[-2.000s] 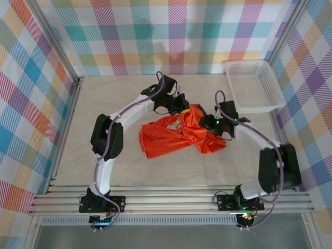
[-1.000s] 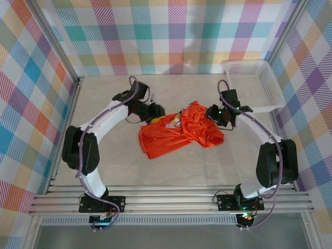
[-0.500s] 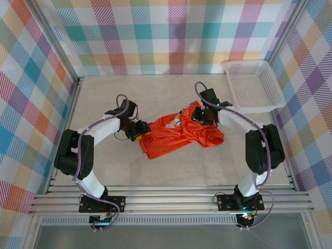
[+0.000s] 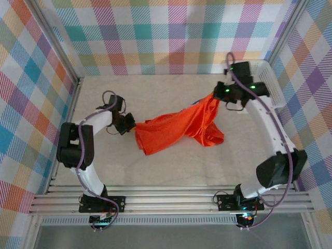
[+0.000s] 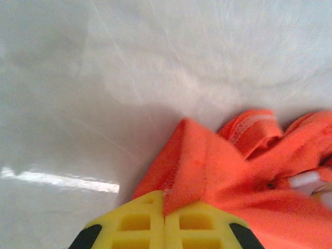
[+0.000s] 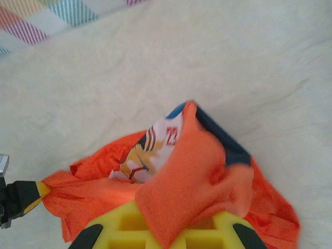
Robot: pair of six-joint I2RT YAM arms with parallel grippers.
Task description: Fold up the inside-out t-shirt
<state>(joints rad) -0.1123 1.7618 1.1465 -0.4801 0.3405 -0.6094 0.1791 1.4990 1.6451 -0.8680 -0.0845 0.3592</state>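
Orange fabric of the inside-out t-shirt (image 4: 176,127) lies pulled out across the pale counter (image 4: 171,166), strung between the two arms, with a loose fold drooping at its right end. The left claw (image 4: 130,126) is pinched tight on the shirt's left edge, its yellow fingers (image 5: 135,223) meeting over a stitched hem just above the counter. The right claw (image 4: 215,96) is clamped closed on a bunched corner near the white mesh basket (image 4: 274,83), with part of the print showing beyond it.

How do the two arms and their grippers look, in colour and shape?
The left arm and right arm have white links, black joints and a thin purple cable alongside. The fingers are yellow, with square hollows and black corners. A green light glows on the right wrist.
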